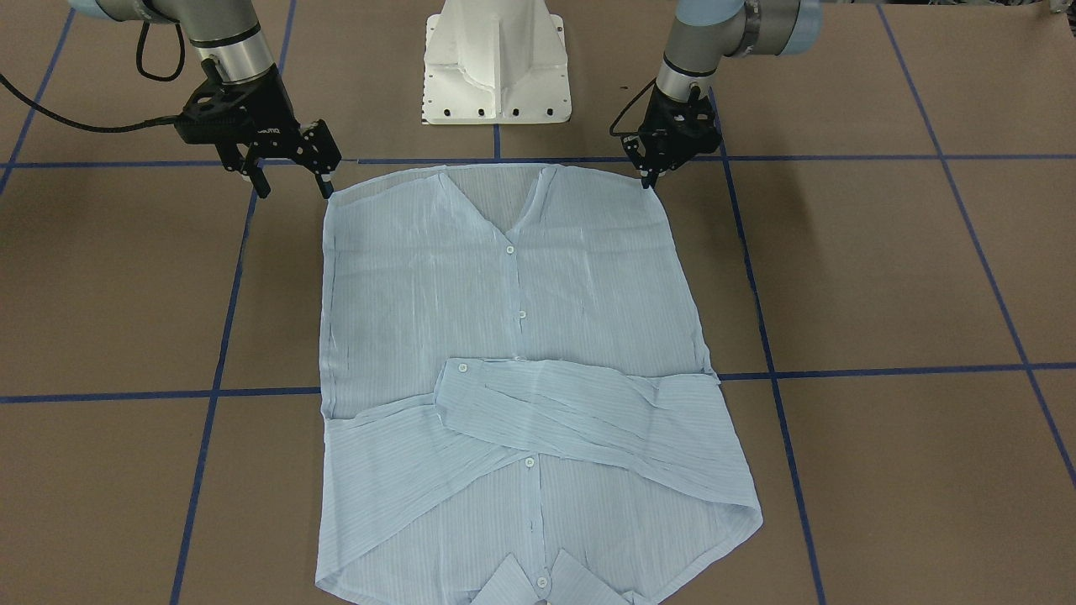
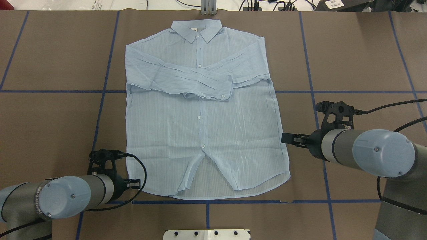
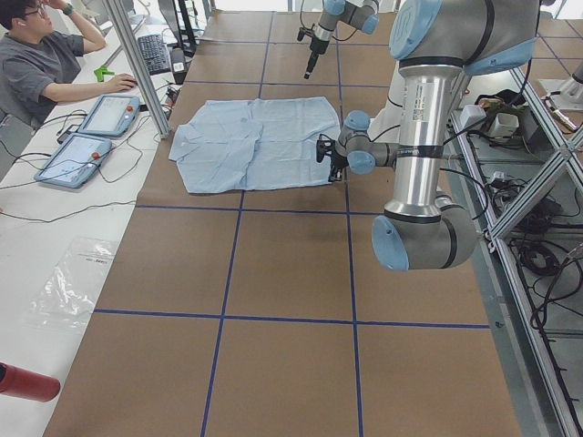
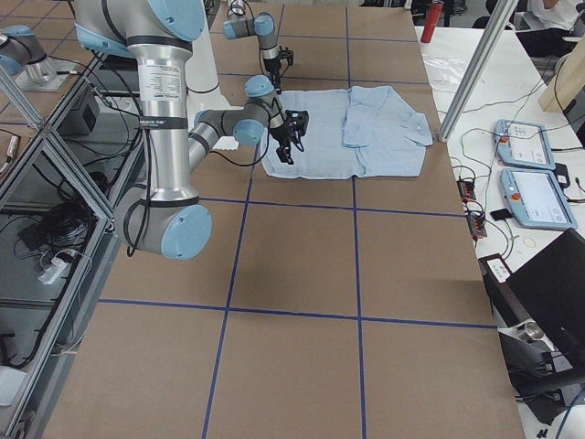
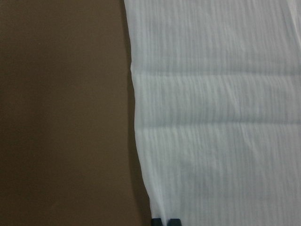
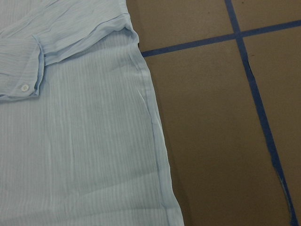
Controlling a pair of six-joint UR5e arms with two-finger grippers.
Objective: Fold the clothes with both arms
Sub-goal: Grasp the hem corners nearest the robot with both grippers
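The pale light-blue shirt [image 1: 504,353] lies flat and buttoned on the brown table, collar away from me, both sleeves folded across the chest [image 2: 186,78]. My left gripper [image 1: 649,178] is low at the hem's left corner; in the left wrist view its fingertips [image 5: 173,221] are slightly apart at the fabric's edge [image 5: 141,141], still closing on the shirt. It also shows in the overhead view [image 2: 134,183]. My right gripper [image 1: 292,186] is open and empty, just beside the hem's right corner, off the cloth [image 2: 286,138]. The right wrist view shows the shirt's side edge [image 6: 155,132], no fingers.
The white pedestal base [image 1: 496,67] stands behind the hem. Blue tape lines [image 2: 313,91] grid the brown table. An operator [image 3: 55,64] sits at a side bench with two tablets [image 3: 91,137]. A red bottle [image 3: 23,382] lies off the table's end.
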